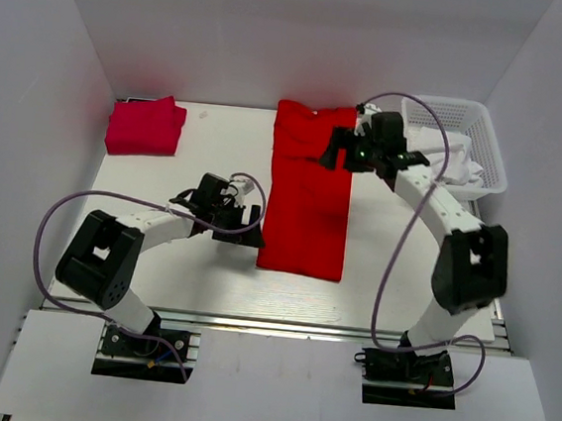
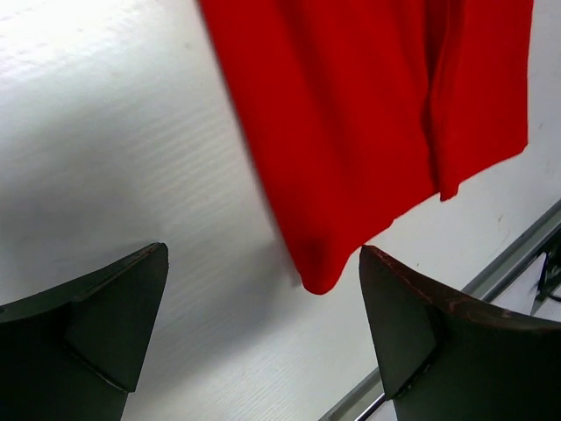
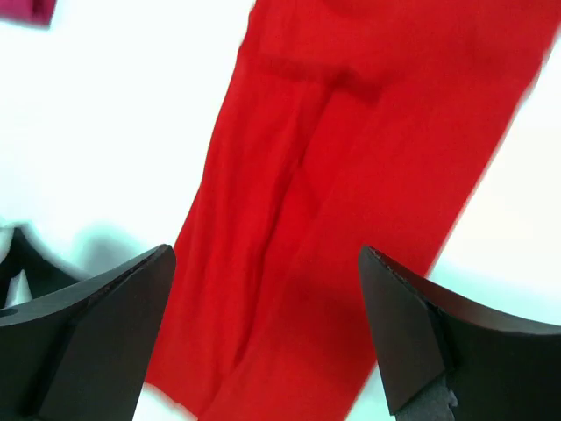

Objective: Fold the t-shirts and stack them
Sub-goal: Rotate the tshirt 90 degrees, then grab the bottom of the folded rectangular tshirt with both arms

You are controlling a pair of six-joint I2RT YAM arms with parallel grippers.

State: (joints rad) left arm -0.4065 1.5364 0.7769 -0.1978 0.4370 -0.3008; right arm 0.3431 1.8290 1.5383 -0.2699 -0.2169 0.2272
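Here, red t-shirt [image 1: 307, 198]: folded strip, frame centre.
Left gripper [image 1: 246, 229]: spread wide, beside its lower-left edge.
Right gripper [image 1: 333, 151]: spread wide, over its top.

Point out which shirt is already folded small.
The crimson shirt in the far-left corner, a compact bundle; the bright red shirt lies as a long strip in the middle.

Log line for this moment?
red t-shirt: long strip, centre | crimson t-shirt: folded, far left | left end effector: open | right end effector: open
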